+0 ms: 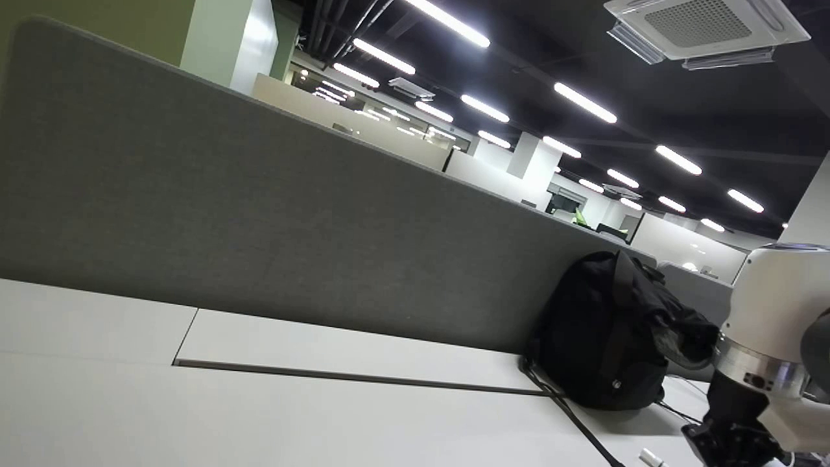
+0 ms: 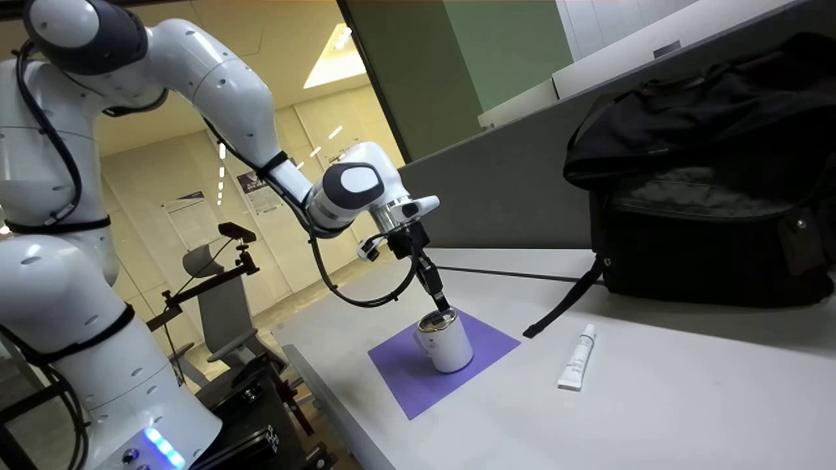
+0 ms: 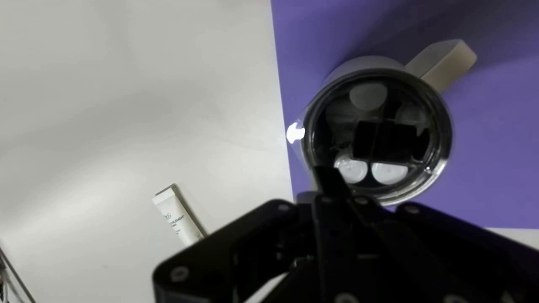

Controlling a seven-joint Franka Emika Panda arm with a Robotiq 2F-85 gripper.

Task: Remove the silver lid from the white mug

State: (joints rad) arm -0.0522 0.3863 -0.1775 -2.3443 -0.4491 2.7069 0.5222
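From the closed black pincer, the round, glossy silver lid spreads toward the white mug handle. Nothing looks gripped.

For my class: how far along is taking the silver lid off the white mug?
Looks done: the approach, with the gripper at the edge of the silver lid.
In hand: probably the grasp; the jaws look closed, though whether they pinch the lid is unclear.
Left: lifting the lid off, since it sits on the white mug.

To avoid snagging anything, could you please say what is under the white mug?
The white mug stands on a purple sheet, hiding the part directly beneath it.
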